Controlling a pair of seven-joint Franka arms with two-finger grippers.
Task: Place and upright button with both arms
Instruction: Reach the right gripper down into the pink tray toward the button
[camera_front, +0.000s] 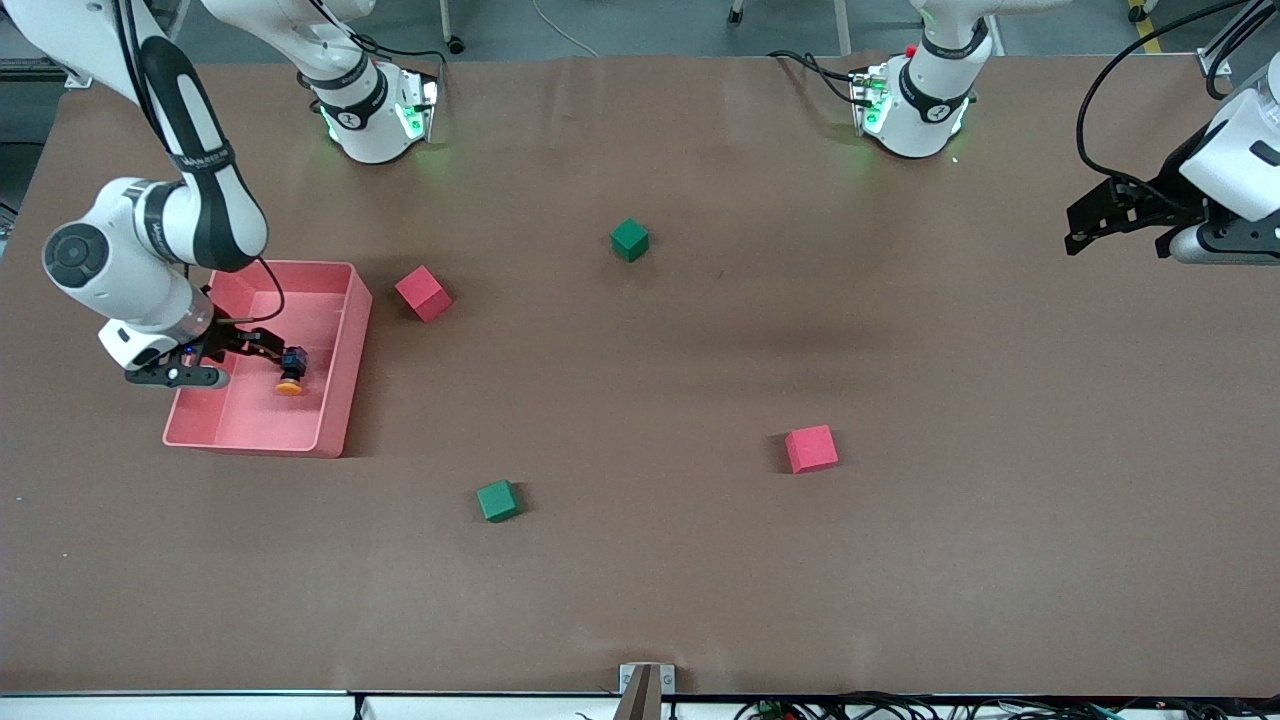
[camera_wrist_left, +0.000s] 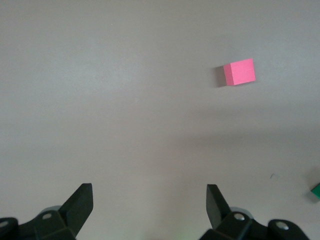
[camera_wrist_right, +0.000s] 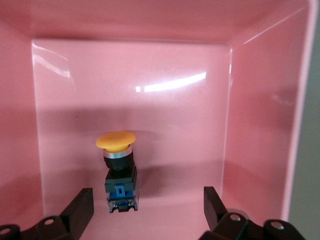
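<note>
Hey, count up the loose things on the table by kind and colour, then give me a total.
Green cubes: 2
Red cubes: 2
Pink tray: 1
Orange-capped button, in the tray: 1
Total: 6

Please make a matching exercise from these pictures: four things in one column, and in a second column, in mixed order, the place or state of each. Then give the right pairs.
Things:
1. button
2. right pincer
3. left pincer
4. pink tray

Places or states:
A. open, over bare table at the left arm's end
B. lying inside the tray
C. open, above the button in the tray
D. on the table at the right arm's end

Pairs: 1-B, 2-C, 3-A, 4-D
</note>
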